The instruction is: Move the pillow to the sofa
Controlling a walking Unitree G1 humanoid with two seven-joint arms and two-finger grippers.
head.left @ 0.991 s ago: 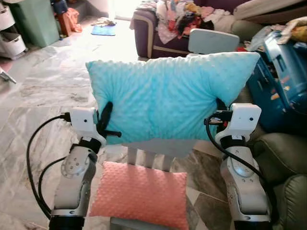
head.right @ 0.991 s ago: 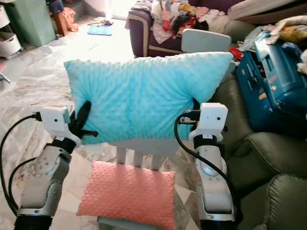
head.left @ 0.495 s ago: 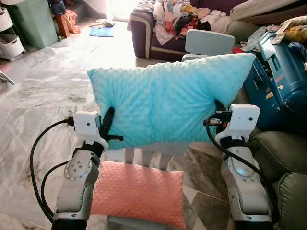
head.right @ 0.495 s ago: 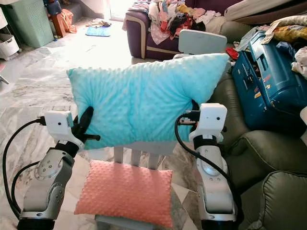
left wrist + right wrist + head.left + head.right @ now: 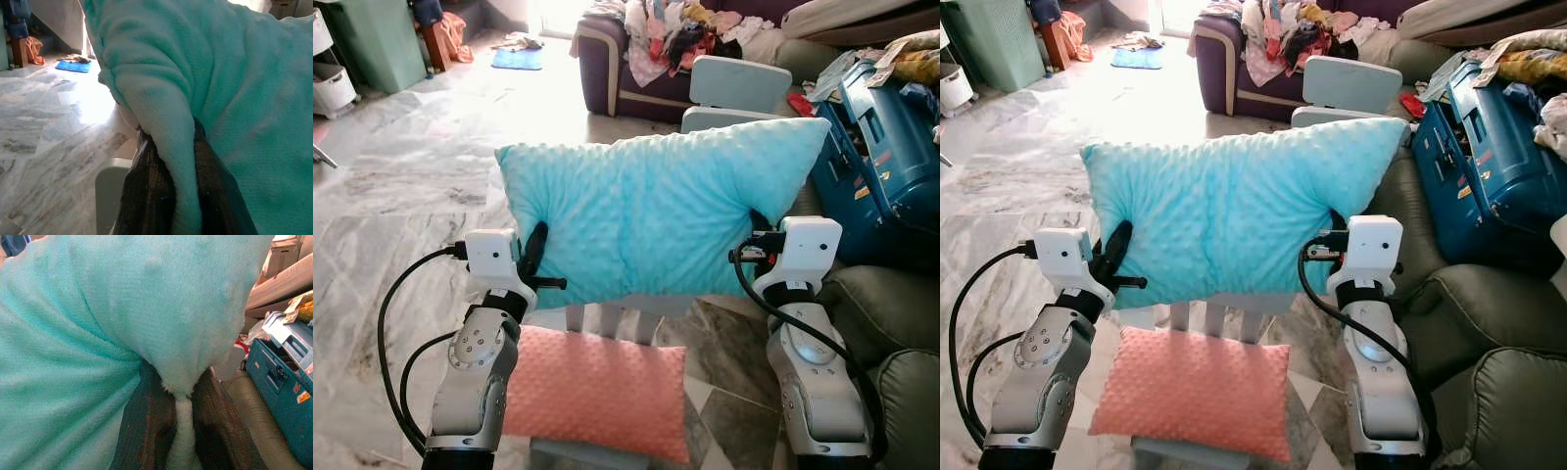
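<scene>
A turquoise dimpled pillow (image 5: 651, 211) hangs in the air in front of me, held at both lower edges. My left gripper (image 5: 532, 257) is shut on its left edge, the black fingers (image 5: 146, 196) pinching a fold of fabric. At the right edge my right gripper (image 5: 756, 230) is shut on the pillow too, its fingers (image 5: 151, 421) squeezing the seam. Below the pillow a pink pillow (image 5: 597, 392) lies on a grey chair (image 5: 607, 318). An olive-green sofa (image 5: 881, 323) sits to my right.
A blue case (image 5: 886, 147) rests on the sofa's far part. A purple sofa (image 5: 636, 59) piled with clothes stands ahead, with a pale blue chair (image 5: 739, 88) beside it. A green bin (image 5: 382, 44) is at the far left. Marble floor (image 5: 401, 196) spreads to the left.
The whole view has shifted a little as I move; the pillow sits slightly lower in the picture. Both grippers keep the same hold on it.
</scene>
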